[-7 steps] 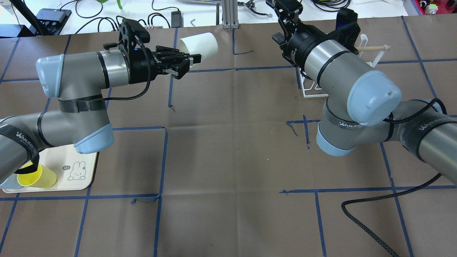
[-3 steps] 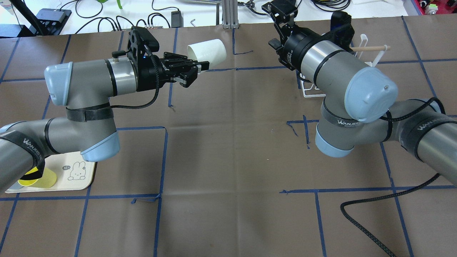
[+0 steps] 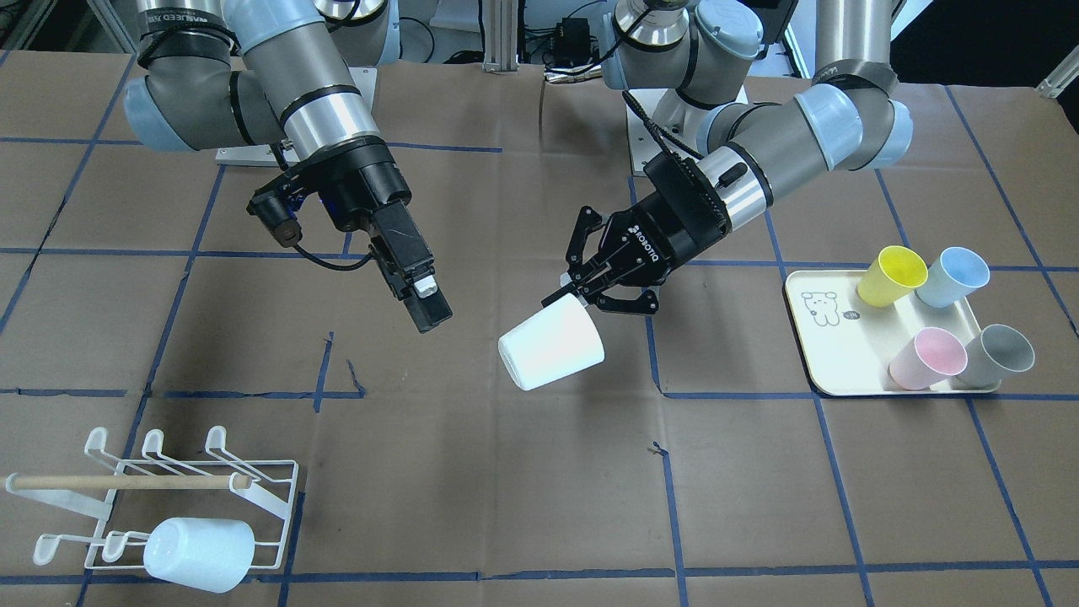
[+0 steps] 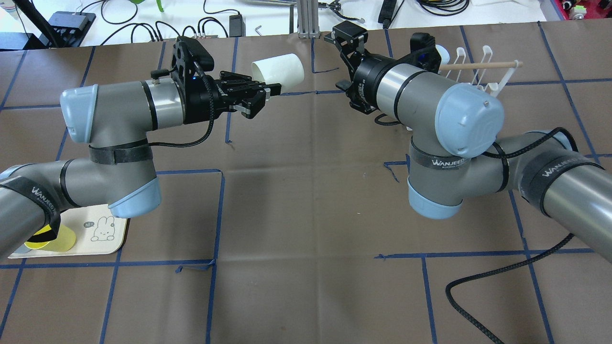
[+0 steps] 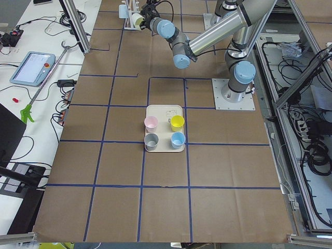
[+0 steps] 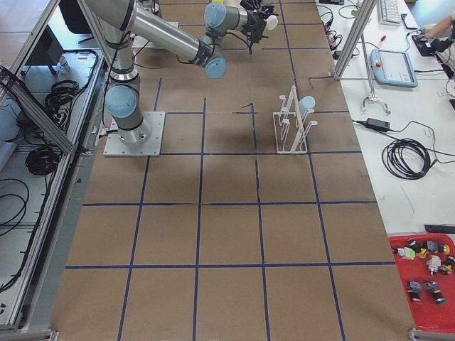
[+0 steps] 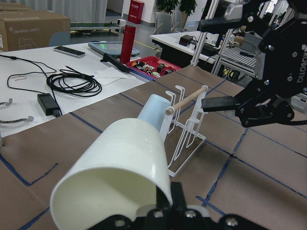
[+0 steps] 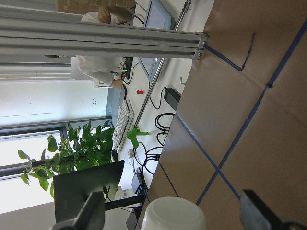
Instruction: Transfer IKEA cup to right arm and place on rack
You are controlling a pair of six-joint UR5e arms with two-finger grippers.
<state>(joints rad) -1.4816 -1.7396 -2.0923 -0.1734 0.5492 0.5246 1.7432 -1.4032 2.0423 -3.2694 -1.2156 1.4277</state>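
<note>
My left gripper (image 4: 266,91) is shut on the rim of a white IKEA cup (image 4: 278,70) and holds it on its side above the table. It also shows in the front view (image 3: 582,291) with the cup (image 3: 552,347). My right gripper (image 4: 337,62) is open and empty, a short way right of the cup and facing it. The left wrist view shows its jaws spread wide (image 7: 216,62) beyond the cup (image 7: 120,177). The right wrist view shows the cup's base (image 8: 172,213) ahead. The white wire rack (image 3: 169,489) holds a pale blue cup (image 3: 198,552).
A cream tray (image 3: 822,354) holds yellow (image 3: 889,274), blue (image 3: 952,274), pink (image 3: 927,358) and grey (image 3: 999,352) cups on my left side. The rack (image 4: 478,71) stands at the far right behind my right arm. A black cable (image 4: 483,282) loops on the table.
My right arm has swung left, away from the rack and towards the cup. My left gripper carried the cup a little to the right, then held still.
</note>
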